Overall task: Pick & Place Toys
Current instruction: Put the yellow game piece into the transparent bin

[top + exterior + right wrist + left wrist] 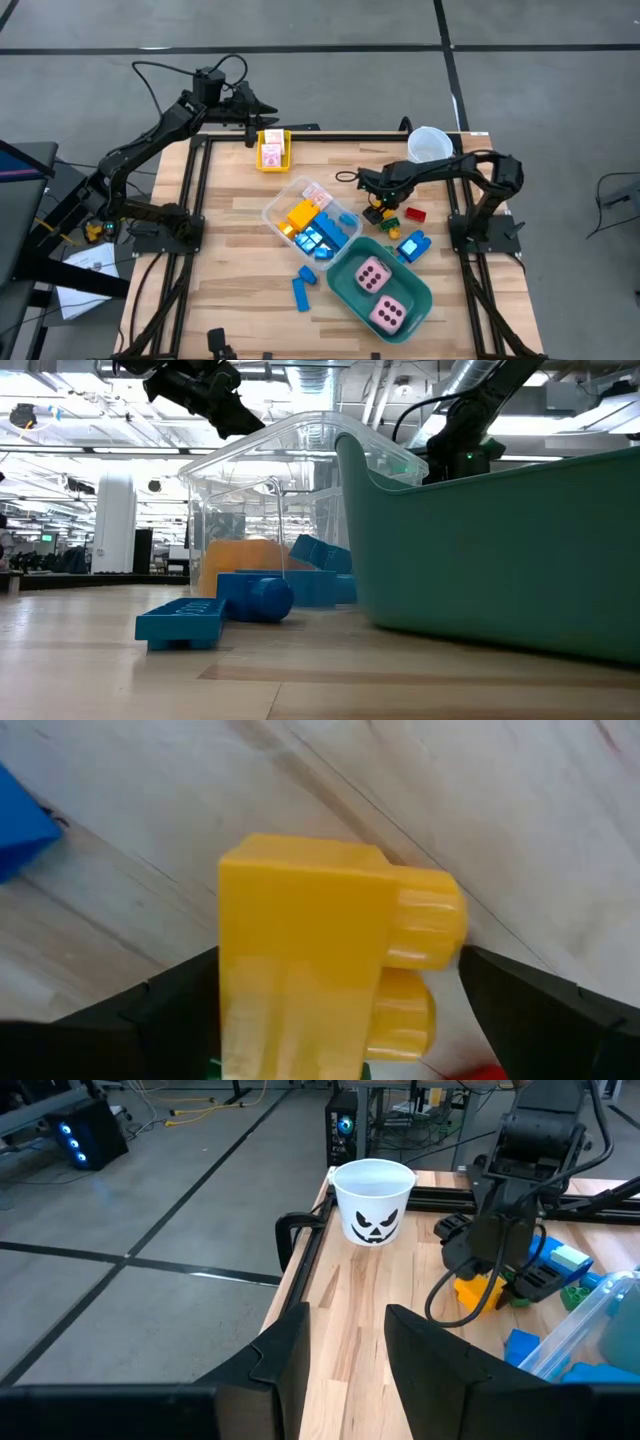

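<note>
A: We count progress first. The clear bin (308,215) at table centre already holds several bricks, orange and blue, plus a pink-white card (316,194). The teal tub (420,300) holds both pink dice (380,293).

B: Left outside, as we see it: two blue bricks (304,285) lying on the wood near the clear bin, a blue brick (411,246) beside the tub, a red brick (415,214), something green (391,225), and the yellow brick (320,950) under the right arm. A yellow holder with pink cards (272,150) sits at the far edge.

A: Claws? We note the right gripper (376,199) low over the yellow brick, fingers spread wide on either side of it, not closed on it.

B: Agreed. The left gripper (340,1350) hangs off the far left corner, above the table edge, fingers (285,1355) partly apart with nothing between them. White cup (373,1200) stands ahead of it, untouched.

A: Our judgement: roughly half sorted. Yellow brick looks like the current pick; the grasp is not yet made.

B: Then the loose bricks remain.
</note>
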